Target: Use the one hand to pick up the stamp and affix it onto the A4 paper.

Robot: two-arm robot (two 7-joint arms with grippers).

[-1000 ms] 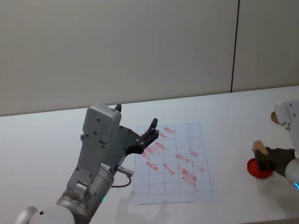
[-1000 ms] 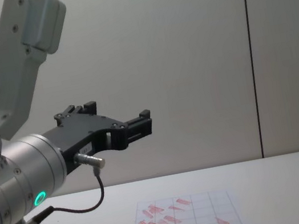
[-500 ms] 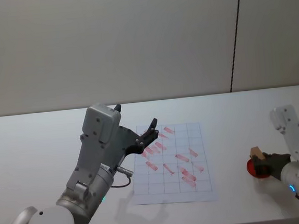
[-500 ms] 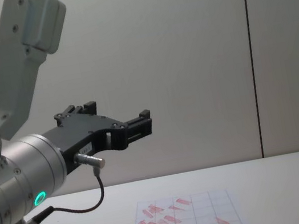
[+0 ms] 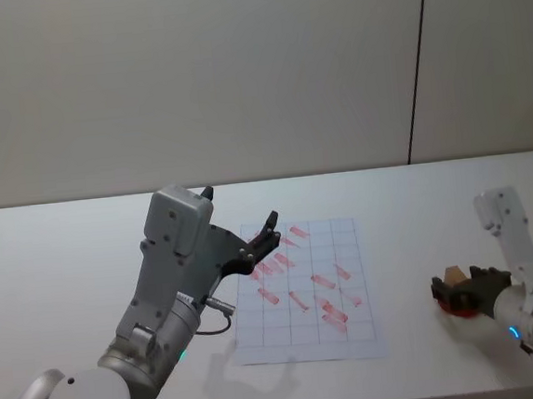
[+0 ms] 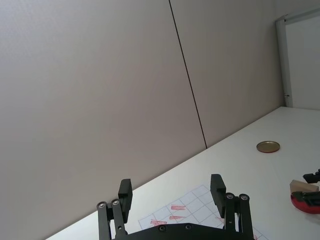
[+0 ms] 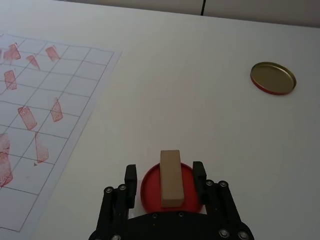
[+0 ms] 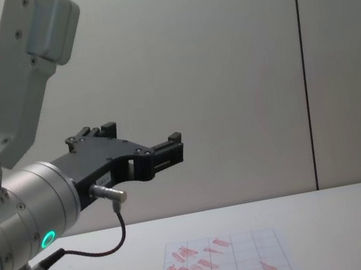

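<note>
the right gripper [image 7: 164, 176] is sitting low over the table [image 5: 67, 264] on the robot's right side, its black fingers [image 7: 131, 181] standing either side of the stamp [image 7: 170, 177] with a sliver of gap showing on each side, so they are looking spread rather than pinching, though contact is hard to judge from the wrist view. the stamp, a light-tan wooden block, is resting on the red ink pad [image 7: 150, 187], with its long side running away from the wrist. in the head view the same gripper [image 5: 461, 290] is crouching over the pad, with the block's tan top [image 5: 454, 274] peeking out above it.

just left of that, apart from the pad, the a4 paper [image 5: 307, 294] is lying flat on the table, its faint grid carrying many red prints, mostly clustered on its far and left-to-middle parts.

the left gripper [image 5: 263, 242] is hanging in the air above the paper's left edge, touching nothing, its two fingers [image 6: 218, 187] held well apart with nothing between them.

farther back on the right, a brass-coloured round lid [image 7: 272, 77] is lying on the table, well apart from the pad and the paper. beyond the table's far edge a plain grey wall [image 5: 237, 71] is standing.
</note>
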